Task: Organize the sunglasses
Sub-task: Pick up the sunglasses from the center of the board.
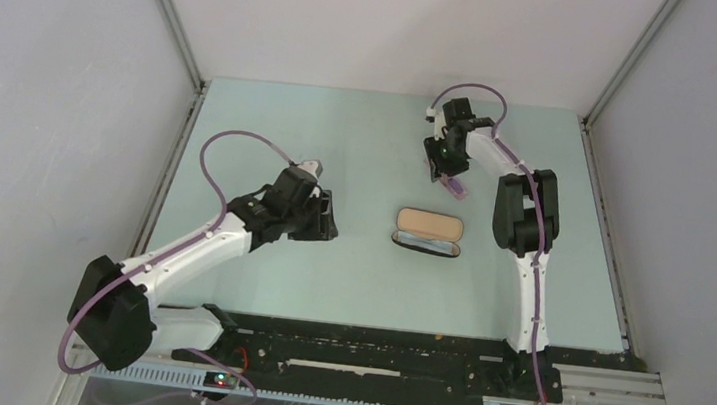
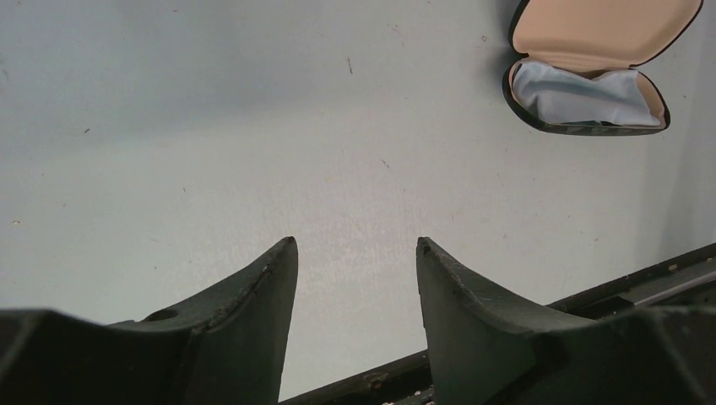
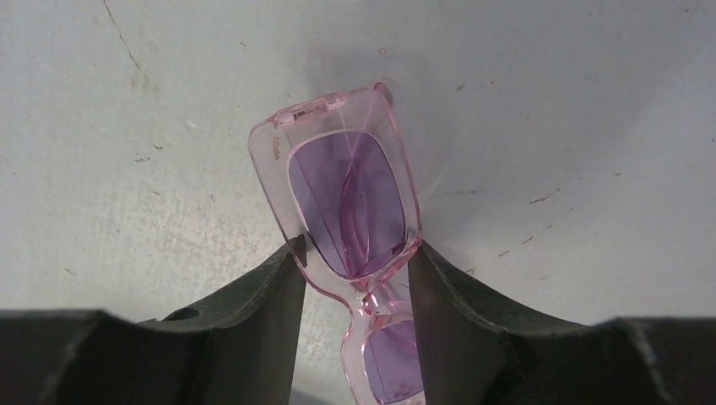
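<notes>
The sunglasses (image 3: 350,194), a slim pink-purple translucent pair with purple lenses, lie on the table between my right gripper's (image 3: 356,245) two fingers. Both pads press the frame near the bridge, and the far end lies on the table. From above, the sunglasses (image 1: 455,185) lie under the right gripper (image 1: 444,166) at the back of the table, just behind the case. My left gripper (image 2: 355,242) is open with only bare table between its fingers. It hovers left of the case, seen from above as the left gripper (image 1: 320,222).
An open black case (image 1: 427,232) with tan lining lies mid-table, a light blue cloth (image 2: 583,97) inside its lower half. The case (image 2: 591,67) sits at the upper right of the left wrist view. A black rail (image 1: 369,349) runs along the near table edge.
</notes>
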`<state>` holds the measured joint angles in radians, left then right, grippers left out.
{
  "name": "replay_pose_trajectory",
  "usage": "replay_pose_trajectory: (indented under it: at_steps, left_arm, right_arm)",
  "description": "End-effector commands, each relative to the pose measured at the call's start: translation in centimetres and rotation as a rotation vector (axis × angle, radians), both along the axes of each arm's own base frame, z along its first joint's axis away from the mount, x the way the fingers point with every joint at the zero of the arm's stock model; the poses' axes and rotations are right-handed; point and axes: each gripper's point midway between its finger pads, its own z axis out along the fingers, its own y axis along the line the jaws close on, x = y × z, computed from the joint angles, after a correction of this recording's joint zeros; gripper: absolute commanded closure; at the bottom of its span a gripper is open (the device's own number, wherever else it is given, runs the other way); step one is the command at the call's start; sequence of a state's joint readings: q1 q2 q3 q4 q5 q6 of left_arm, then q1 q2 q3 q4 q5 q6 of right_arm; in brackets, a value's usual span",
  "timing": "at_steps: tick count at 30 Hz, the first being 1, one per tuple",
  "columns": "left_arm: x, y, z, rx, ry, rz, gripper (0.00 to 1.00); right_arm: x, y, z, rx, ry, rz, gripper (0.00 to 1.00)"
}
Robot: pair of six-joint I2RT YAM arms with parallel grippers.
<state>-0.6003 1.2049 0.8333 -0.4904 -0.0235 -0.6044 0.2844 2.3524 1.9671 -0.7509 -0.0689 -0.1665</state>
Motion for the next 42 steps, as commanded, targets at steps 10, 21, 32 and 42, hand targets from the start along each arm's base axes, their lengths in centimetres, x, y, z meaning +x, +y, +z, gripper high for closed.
replay_pose_trajectory:
  at_steps: [10,21,32,42]
  left_arm:
    - [-0.3,0.3,0.1,0.002,-0.014,0.01,0.41]
    - [0.1,-0.3,0.4,-0.005,-0.016,-0.009,0.41]
    - [0.7,-1.6,1.1,-0.018,-0.022,-0.039,0.41]
    - [5.8,-6.1,2.0,-0.03,-0.032,-0.11,0.41]
  right_arm:
    - [0.4,0.2,3.0,0.039,-0.06,-0.068,0.59]
    - [0.6,-0.9,6.7,0.119,-0.138,-0.215,0.78]
    - [0.4,-3.1,8.6,0.176,-0.177,-0.341,0.92]
    - [-3.1,-4.8,12.7,0.313,-0.2,-0.506,0.92]
